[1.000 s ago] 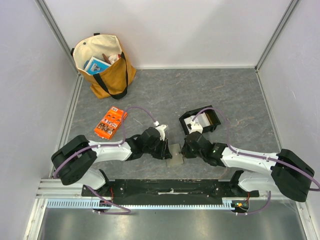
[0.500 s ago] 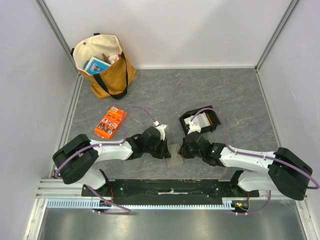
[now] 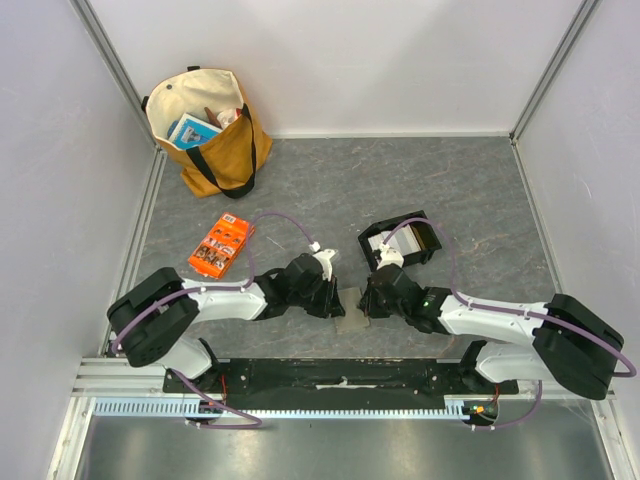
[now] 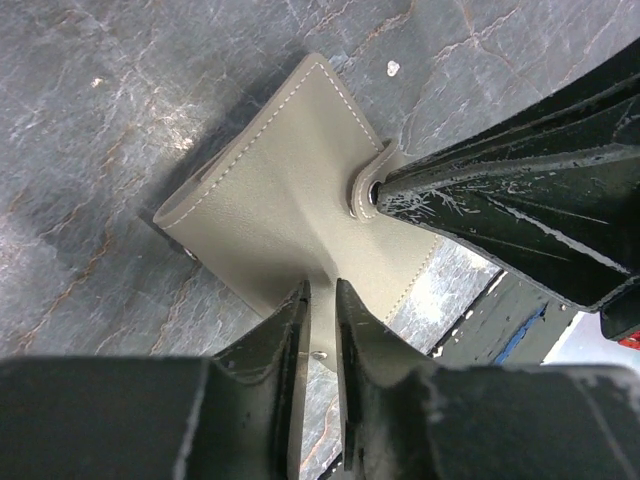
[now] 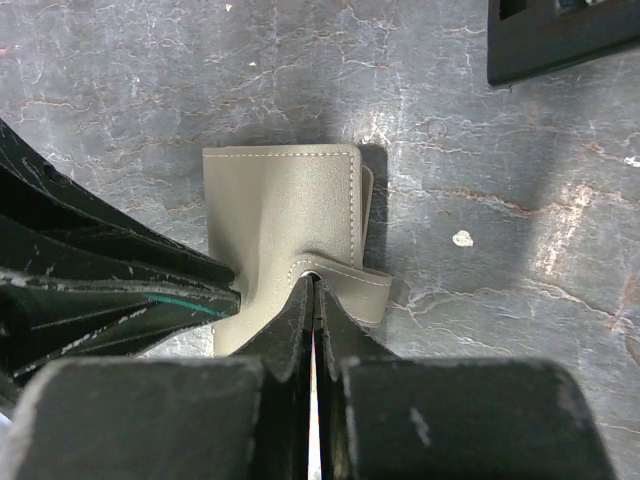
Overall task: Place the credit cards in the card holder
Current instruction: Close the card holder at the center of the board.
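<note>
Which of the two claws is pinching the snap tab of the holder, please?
The right claw: it nips the tab on the holder, while the left claw is slightly open over its cover.

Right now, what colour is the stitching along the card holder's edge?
Off-white, on the olive-grey card holder; the left wrist view shows it best.

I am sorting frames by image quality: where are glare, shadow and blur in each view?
Top external: even light, sharp. Left wrist: card holder sharp, dark shadow along its upper-left edge, left gripper blurred up close. Right wrist: glare on the table right of the card holder, right gripper blurred up close.
</note>
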